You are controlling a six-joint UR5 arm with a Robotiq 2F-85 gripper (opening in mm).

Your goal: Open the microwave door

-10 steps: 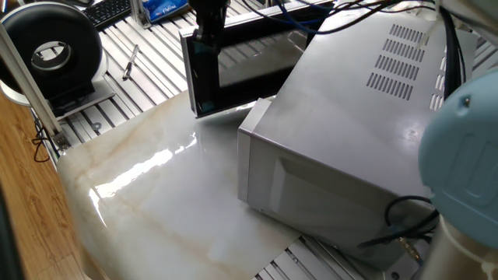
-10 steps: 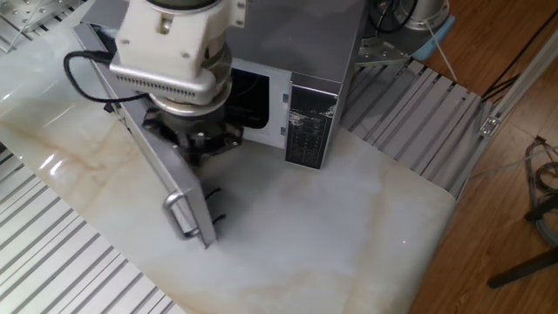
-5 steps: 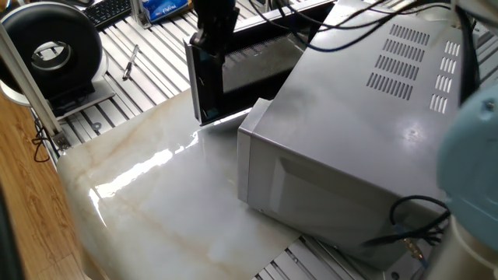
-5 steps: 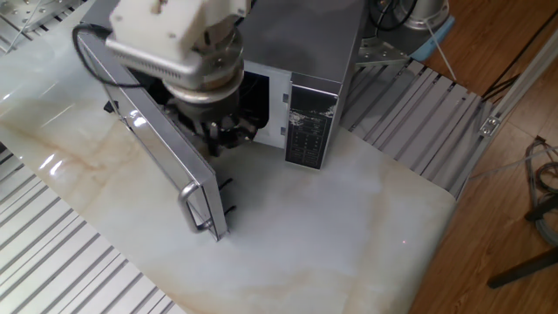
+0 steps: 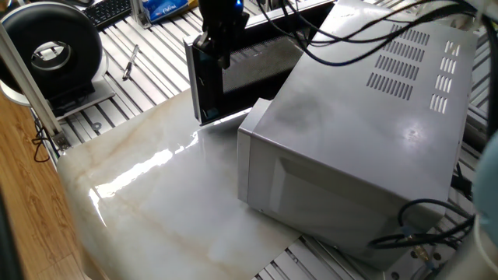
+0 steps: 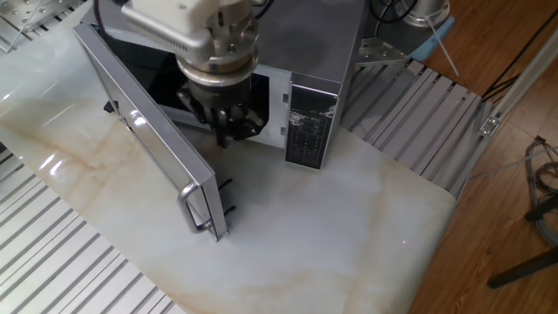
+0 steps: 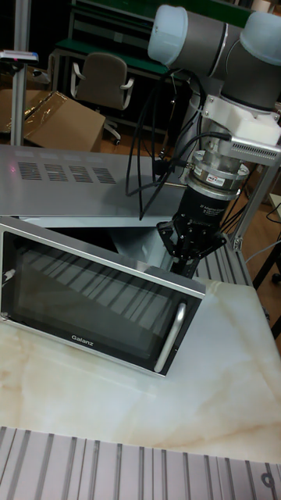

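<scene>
The microwave point(image 5: 366, 117) is a big silver-grey box lying across the marble table. Its body point(image 6: 318, 52) and slotted top point(image 7: 86, 183) show in the other views. The microwave door point(image 6: 148, 139) stands swung out wide from the cavity, with its dark window point(image 7: 90, 305) and handle point(image 7: 172, 337) facing the tall view. It also shows as a dark panel, the door point(image 5: 208, 82), at the back of one fixed view. My gripper point(image 6: 231, 131) hangs between the door's inner side and the open cavity, behind the door's top edge, gripper point(image 7: 186, 264). Its fingers taper together, holding nothing.
The control panel point(image 6: 305, 131) faces out over the marble table point(image 6: 331, 227). Slatted metal framing point(image 6: 61, 270) surrounds the table. A black round device point(image 5: 53, 50) and a keyboard point(image 5: 109, 12) sit at the back left. Cables point(image 5: 412, 225) trail behind the microwave.
The gripper has moved off the top of the door toward the microwave's opening. The door swung a little toward closed at first and has since stayed put.
</scene>
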